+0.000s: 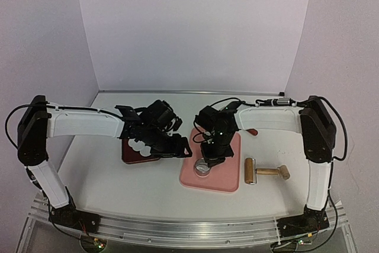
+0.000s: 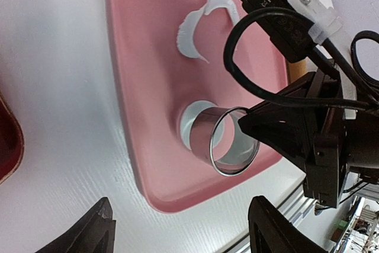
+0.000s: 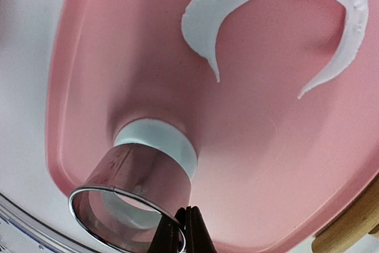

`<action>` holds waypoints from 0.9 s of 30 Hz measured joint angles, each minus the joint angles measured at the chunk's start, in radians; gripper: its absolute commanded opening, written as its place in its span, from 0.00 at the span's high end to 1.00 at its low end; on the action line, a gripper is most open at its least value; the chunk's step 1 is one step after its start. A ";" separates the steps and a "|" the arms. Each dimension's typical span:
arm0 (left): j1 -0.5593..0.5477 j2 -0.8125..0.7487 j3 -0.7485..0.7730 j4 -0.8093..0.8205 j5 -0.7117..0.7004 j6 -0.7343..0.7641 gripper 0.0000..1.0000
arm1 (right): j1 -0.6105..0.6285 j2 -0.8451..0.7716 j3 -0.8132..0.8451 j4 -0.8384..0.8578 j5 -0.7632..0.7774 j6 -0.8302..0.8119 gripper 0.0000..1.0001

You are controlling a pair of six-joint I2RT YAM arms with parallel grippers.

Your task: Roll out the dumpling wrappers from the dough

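Note:
The metal ring cutter [image 3: 133, 191] [image 2: 222, 143] [image 1: 202, 167] stands tilted on the pink board [image 3: 260, 164] [image 1: 225, 179]. My right gripper [image 3: 186, 229] [image 1: 210, 157] is shut on its upper rim. A round white dumpling wrapper [image 3: 157, 140] [image 2: 190, 121] shows at the cutter's lower end. The dough [image 3: 204, 19] [image 2: 192, 28] is a ragged curved scrap farther back on the board. More dumpling wrappers [image 1: 140, 144] lie on a dark red plate [image 1: 131, 157]. My left gripper [image 2: 183, 229] [image 1: 177, 146] hangs open between plate and board, holding nothing.
A wooden rolling pin [image 1: 263, 172] lies on the table right of the board. A small red thing [image 1: 253, 131] sits behind the board's right corner. The plate's rim [image 2: 9, 140] shows at the left edge of the left wrist view.

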 measured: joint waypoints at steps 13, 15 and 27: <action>-0.062 0.064 0.054 0.038 0.047 -0.043 0.26 | 0.047 -0.098 0.002 -0.108 0.080 0.095 1.00; -0.062 0.056 0.037 0.051 0.032 -0.060 0.25 | 0.043 -0.099 0.002 -0.132 0.106 0.111 1.00; -0.006 0.015 0.016 0.046 -0.004 -0.090 0.24 | -0.285 -0.210 -0.017 -0.206 0.145 0.073 1.00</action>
